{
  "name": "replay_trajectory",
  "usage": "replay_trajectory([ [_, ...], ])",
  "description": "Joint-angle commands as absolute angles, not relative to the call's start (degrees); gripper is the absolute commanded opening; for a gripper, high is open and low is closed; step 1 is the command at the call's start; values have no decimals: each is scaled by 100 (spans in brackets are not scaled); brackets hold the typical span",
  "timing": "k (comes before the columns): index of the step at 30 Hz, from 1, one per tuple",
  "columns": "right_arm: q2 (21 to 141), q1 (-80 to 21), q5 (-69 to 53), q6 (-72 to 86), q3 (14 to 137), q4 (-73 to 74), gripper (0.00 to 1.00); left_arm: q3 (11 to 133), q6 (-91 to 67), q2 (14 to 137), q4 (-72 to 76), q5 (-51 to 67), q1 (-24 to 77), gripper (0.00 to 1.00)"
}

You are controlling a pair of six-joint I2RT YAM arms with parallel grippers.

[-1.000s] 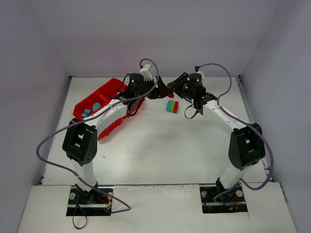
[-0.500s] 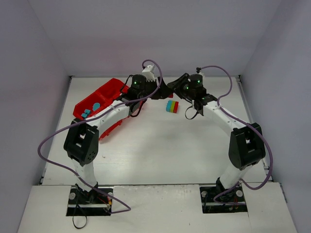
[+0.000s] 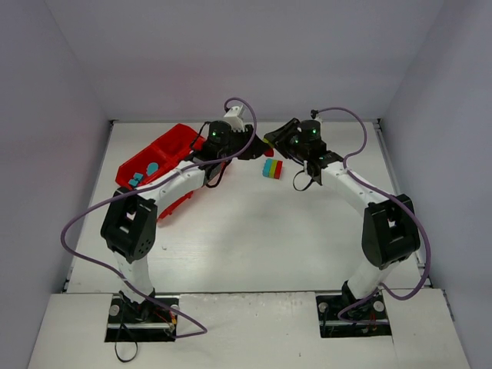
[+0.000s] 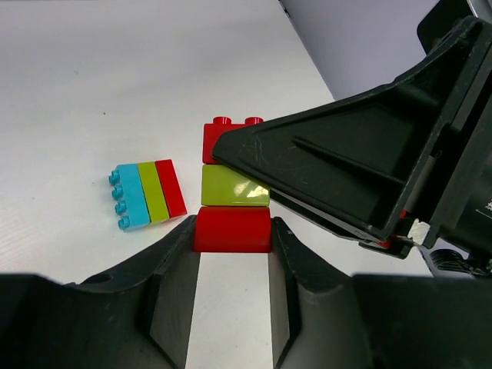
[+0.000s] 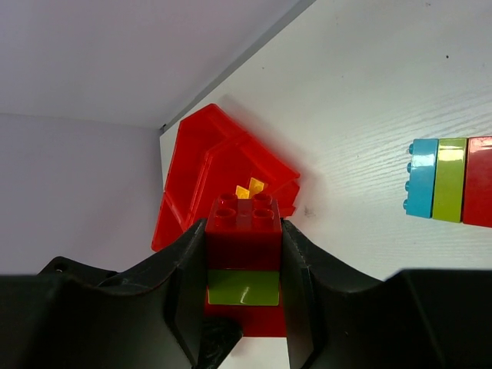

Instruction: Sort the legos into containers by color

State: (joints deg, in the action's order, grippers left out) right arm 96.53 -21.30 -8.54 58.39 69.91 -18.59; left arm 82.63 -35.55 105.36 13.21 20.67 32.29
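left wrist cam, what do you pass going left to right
loose teal-lime-red stack → red-lime-red stack in the left end effector → right end effector's finger

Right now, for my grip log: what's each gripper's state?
Left gripper: closed on the red-green-red stack, at its stud-free red end.
Right gripper: closed on the same stack, at its studded red end.
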Motion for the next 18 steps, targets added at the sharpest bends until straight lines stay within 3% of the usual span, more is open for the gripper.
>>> replay_trajectory([
  [1,9290,-2136,-897,5941,7040,-2347,0,8210,-3428,10301,1767,2144,3296,6],
  [18,9308,-1863,-668,5783,6996,-2355,0,7603,-3182,9721,1486,2294,3305,5],
])
